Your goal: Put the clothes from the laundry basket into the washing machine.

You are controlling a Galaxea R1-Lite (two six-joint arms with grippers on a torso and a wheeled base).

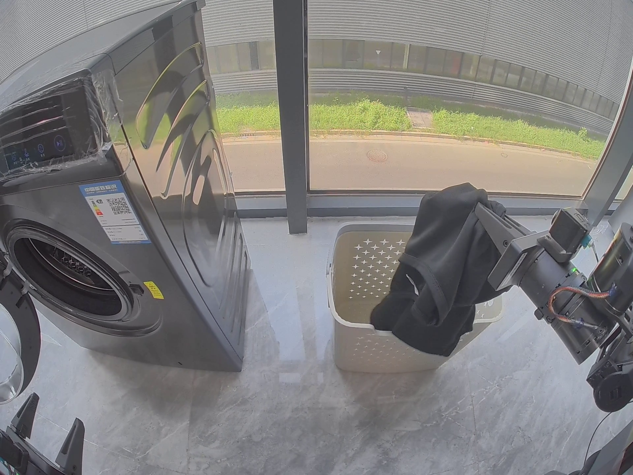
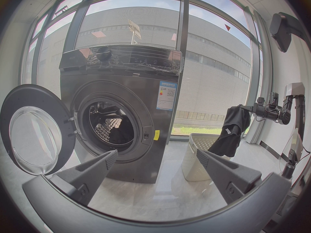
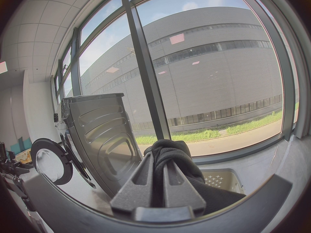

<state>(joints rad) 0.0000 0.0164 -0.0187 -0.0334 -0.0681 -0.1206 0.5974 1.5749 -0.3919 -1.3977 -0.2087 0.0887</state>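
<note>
A black garment hangs from my right gripper, which is shut on its top fold above the white laundry basket. The cloth's lower end still drapes over the basket's front rim. In the right wrist view the fingers pinch the black garment between them. The grey washing machine stands to the left with its round door swung wide and the drum exposed. My left gripper is open low in front of the machine, holding nothing.
A dark window pillar rises behind the gap between machine and basket. Glossy grey floor spreads between the machine and the basket. The window sill runs right behind the basket.
</note>
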